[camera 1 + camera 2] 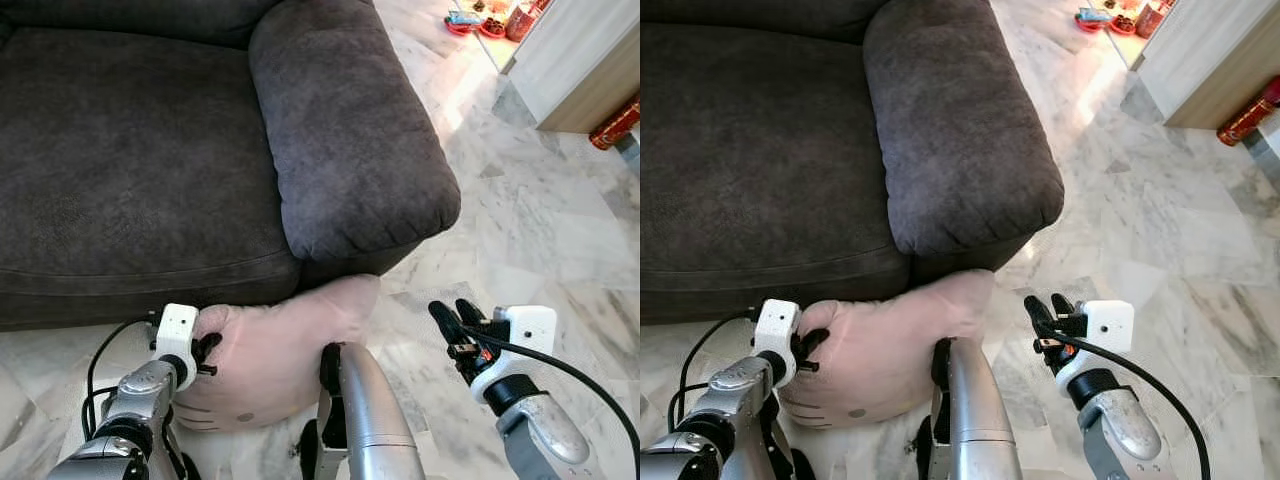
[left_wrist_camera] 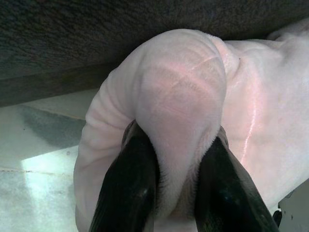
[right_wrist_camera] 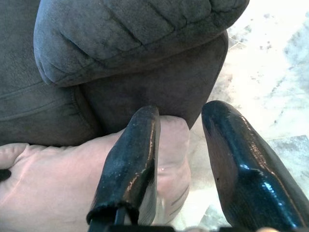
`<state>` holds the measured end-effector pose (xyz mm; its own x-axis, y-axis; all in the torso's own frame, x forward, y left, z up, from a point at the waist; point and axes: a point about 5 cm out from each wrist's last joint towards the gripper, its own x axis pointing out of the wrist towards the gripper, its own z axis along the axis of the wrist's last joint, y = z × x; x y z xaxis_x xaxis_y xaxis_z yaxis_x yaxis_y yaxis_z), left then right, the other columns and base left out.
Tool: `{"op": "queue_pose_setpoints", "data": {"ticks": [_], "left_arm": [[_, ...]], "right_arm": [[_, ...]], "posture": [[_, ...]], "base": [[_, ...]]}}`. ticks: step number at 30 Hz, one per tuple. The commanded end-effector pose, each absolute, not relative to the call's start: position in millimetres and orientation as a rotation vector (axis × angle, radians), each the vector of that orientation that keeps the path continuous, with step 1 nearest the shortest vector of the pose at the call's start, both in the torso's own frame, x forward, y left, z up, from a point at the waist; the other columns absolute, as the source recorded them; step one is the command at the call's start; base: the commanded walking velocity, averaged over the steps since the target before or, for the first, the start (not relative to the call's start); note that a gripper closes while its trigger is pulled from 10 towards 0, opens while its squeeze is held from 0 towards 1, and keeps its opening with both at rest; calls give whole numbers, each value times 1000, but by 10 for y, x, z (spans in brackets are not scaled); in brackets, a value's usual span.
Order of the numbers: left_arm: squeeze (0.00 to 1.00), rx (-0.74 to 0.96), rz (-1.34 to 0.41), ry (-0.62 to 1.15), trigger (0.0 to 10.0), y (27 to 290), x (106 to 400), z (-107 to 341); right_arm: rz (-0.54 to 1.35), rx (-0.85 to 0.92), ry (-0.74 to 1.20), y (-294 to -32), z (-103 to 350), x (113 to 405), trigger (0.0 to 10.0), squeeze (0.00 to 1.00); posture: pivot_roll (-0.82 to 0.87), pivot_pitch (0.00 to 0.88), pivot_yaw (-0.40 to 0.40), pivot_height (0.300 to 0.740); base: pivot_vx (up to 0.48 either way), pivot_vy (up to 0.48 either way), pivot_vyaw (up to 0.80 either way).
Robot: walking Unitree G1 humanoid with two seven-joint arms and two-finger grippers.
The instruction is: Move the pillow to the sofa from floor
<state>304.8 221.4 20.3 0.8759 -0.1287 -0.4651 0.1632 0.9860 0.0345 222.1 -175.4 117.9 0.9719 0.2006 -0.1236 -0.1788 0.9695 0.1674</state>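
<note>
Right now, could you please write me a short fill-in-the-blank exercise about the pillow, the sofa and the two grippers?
1. The pink pillow lies on the marble ____.
2. The ____ gripper is shut on a fold of the pillow.
3. The right gripper hovers open, holding ____.
4. The pillow sits at the foot of the dark grey ____, below its armrest.

Missing words: floor; left; nothing; sofa
</note>
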Motion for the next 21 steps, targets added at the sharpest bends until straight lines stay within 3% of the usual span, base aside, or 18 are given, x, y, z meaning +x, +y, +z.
{"op": "queue_pose_setpoints", "data": {"ticks": [1,21], "left_arm": [[0,73,-173,557,0,2172,2915,39],[0,69,-200,544,0,2106,2864,-8]], "right_arm": [[169,149,157,-1824,1159,2191,10000,0],[171,165,147,-1772,1131,2263,10000,0]], "posture": [[-162,259,-274,513],[-135,243,-255,513]], "base": [[0,0,0],[0,0,0]]}}
